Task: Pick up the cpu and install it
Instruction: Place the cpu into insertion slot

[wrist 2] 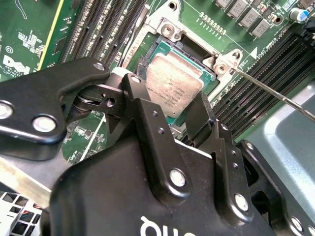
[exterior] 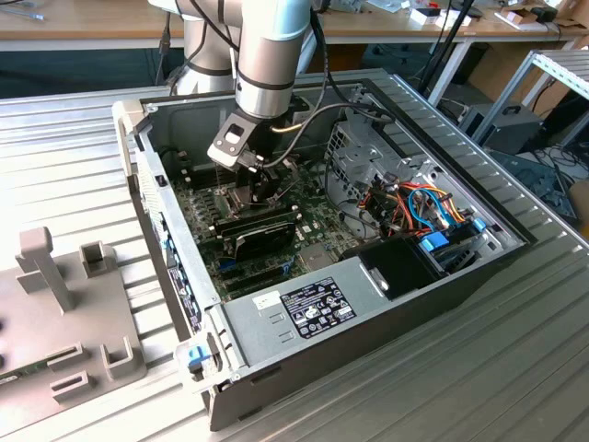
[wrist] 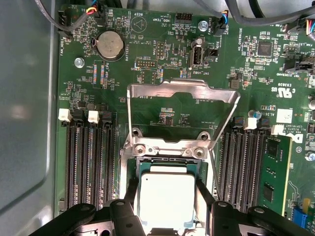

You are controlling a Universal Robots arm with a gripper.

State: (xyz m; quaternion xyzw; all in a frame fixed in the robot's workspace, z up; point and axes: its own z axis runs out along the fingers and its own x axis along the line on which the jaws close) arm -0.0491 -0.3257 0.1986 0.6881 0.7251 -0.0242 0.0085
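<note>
While the gripper (wrist: 166,183) sits low over the green board (wrist: 162,59), you have its two black fingers (wrist 2: 199,115) against opposite edges of the cpu (wrist: 165,199), so it is clamped on the chip. Look at that cpu in both wrist views: a small flat square with a dull, pale silvery top. There is faint grey print on it and a thin green rim around the metal. It lies level, right over the dark socket (wrist: 147,164). Whether it is fully seated or a hair above, you cannot tell. Just beyond it the shiny hinged frame (wrist: 182,93) stands open, swung back from the socket. In the second wrist view a thin metal lever (wrist 2: 270,91) runs off from the socket's corner. Rows of black memory slots (wrist: 86,162) flank the socket on both sides, and a round coin battery (wrist: 110,44) sits farther out on the board.

Now the wider scene. In the exterior view the arm (exterior: 267,46) drops in from the top centre of the frame, and the gripper is inside the open computer case (exterior: 138,138), a little left of and above centre. Coloured wires (exterior: 414,203) bunch at the case's right side, and a grey box with a label (exterior: 317,308) fills its near end. The case rests on a ribbed metal table (exterior: 74,157). A grey plastic fixture (exterior: 64,304) lies at the lower left, and wooden desks (exterior: 92,23) run along the back.
</note>
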